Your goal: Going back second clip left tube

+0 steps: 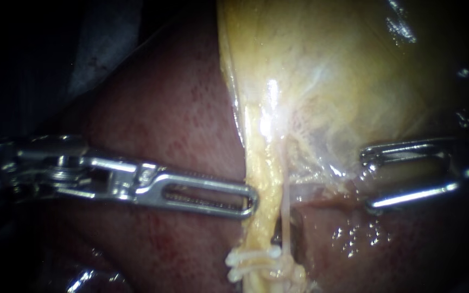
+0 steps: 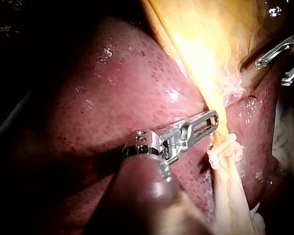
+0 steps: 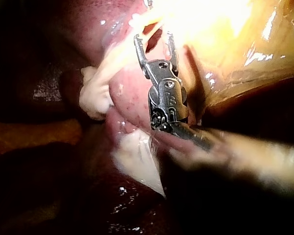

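Left instrument (image 1: 251, 198) jaws closed, tip against left tube (image 1: 260, 173); right instrument (image 1: 368, 182) jaws apart

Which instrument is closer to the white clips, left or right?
Left. My left instrument ends right by the tube, just above the white clips. My right instrument is farther off, across the tube on its other side.

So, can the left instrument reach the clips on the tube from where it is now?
Probably yes. The left instrument ends beside the tube, just above the clips; only bare liver lies between. The right instrument is apart.
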Motion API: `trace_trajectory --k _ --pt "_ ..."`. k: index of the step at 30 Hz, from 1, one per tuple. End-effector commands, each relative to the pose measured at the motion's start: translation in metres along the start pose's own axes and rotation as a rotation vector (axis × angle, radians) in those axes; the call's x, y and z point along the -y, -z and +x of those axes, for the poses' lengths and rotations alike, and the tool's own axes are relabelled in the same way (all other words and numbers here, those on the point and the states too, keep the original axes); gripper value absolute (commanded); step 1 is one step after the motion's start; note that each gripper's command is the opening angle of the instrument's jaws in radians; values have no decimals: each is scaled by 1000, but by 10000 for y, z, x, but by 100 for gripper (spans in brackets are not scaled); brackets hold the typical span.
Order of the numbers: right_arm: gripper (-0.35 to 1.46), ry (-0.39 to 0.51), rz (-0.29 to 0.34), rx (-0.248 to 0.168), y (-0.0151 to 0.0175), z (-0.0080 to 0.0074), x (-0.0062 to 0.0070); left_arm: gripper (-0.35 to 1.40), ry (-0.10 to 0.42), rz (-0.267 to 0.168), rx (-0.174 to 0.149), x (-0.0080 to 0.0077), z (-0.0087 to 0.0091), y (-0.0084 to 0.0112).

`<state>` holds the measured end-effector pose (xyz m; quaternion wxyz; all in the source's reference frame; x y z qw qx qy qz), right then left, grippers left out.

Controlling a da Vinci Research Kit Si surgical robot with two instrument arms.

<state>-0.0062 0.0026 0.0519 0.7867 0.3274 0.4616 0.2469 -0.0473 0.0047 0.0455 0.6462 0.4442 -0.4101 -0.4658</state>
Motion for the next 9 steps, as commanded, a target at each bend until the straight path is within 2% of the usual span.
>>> trace_trajectory --k 1,9 --pt "48 0 0 0 0 0 0 -35 1 0 -1 0 0 1" --pt "48 -1 1 0 1 1 1 -35 1 1 -1 1 0 1"
